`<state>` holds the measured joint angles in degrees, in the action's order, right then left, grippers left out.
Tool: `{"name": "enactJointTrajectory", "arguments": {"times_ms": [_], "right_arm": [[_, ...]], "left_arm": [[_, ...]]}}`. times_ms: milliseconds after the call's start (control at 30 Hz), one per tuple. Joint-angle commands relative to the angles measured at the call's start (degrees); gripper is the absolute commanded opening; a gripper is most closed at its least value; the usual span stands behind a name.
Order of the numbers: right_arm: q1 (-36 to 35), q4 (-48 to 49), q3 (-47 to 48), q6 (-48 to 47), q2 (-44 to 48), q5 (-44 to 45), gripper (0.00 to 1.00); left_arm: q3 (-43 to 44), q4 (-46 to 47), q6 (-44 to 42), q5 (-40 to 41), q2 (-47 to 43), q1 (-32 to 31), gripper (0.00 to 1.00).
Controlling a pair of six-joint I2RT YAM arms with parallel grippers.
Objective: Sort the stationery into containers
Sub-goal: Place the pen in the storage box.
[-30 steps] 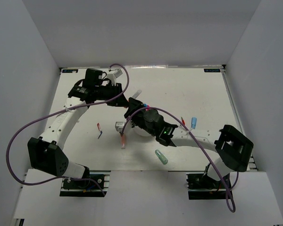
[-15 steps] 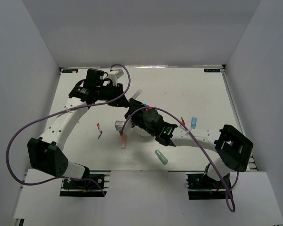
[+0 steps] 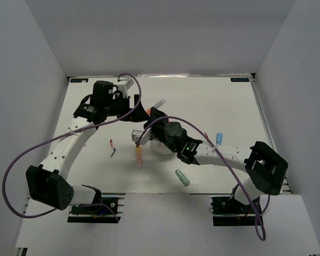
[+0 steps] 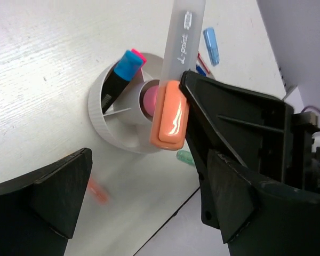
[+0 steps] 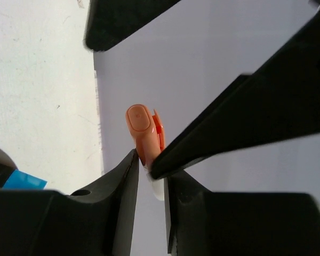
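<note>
Fingers of my right gripper (image 5: 152, 178) are clamped on the orange highlighter (image 4: 170, 114), held in the air near the cup (image 4: 96, 106) with its orange cap toward the cup. My left gripper (image 4: 136, 117) is spread wide, one finger just beside the highlighter. A black-and-blue highlighter (image 4: 120, 74) stands in the cup.

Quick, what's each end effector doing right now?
Left end effector: open.
Right end effector: closed on the orange highlighter.
</note>
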<state>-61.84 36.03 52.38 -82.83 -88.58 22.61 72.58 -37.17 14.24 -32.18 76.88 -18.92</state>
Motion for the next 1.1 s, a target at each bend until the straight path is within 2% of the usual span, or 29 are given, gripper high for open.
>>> {"name": "enactJointTrajectory", "arguments": {"times_ms": [0, 133, 333, 400, 433, 467, 533, 600, 700, 833, 967, 1067], "right_arm": [[1.19, -1.29, 1.14, 4.95, 3.32, 1.64, 0.0], [3.4, -6.4, 0.8, 11.53, 4.72, 2.44, 0.0], [6.29, -6.67, -2.11, 15.14, 7.62, 2.79, 0.0], [8.13, -11.73, 1.9, 27.2, 8.94, 3.31, 0.0], [8.75, -14.82, 4.2, 27.28, 9.29, 2.97, 0.0], [9.54, -18.16, 6.66, 38.24, 9.91, 2.1, 0.0], [13.38, -26.5, 14.1, 51.12, 11.75, -3.77, 0.0], [15.77, -30.76, 14.94, 64.9, 15.25, -10.53, 0.0], [18.6, -28.13, 10.13, 76.36, 21.24, -14.96, 0.0], [22.37, -27.33, 5.55, 87.73, 24.76, -13.03, 0.0], [28.34, -28.82, 4.57, 97.31, 25.12, -19.69, 0.0], [32.74, -31.28, 5.36, 104.34, 23.11, -29.7, 0.0]], "left_arm": [[0.46, 4.21, 4.99, 4.31, -4.37, 0.37, 0.98], [3.0, 5.43, 9.92, 6.7, -4.72, 2.22, 0.98], [4.24, 8.34, 17.13, 6.42, -4.81, 4.94, 0.98], [3.63, 8.86, 20.73, 8.35, -4.72, 6.87, 0.98], [3.63, 9.04, 20.74, 8.97, -4.64, 6.88, 0.98], [3.02, 9.3, 21.87, 9.24, -4.46, 7.75, 0.98], [2.83, 10.27, 22.32, 8.72, -3.76, 9.15, 0.98], [3.01, 10.71, 23.03, 7.58, -1.92, 10.03, 0.98], [3.19, 11.68, 23.29, 2.75, 0.11, 11.36, 0.98], [1.87, 13.26, 23.29, -0.77, 1.16, 13.38, 0.98], [0.02, 16.5, 23.55, -7.0, 2.83, 15.83, 0.98], [-1.64, 19.67, 23.73, -10.18, 3.89, 16.89, 0.98]]}}
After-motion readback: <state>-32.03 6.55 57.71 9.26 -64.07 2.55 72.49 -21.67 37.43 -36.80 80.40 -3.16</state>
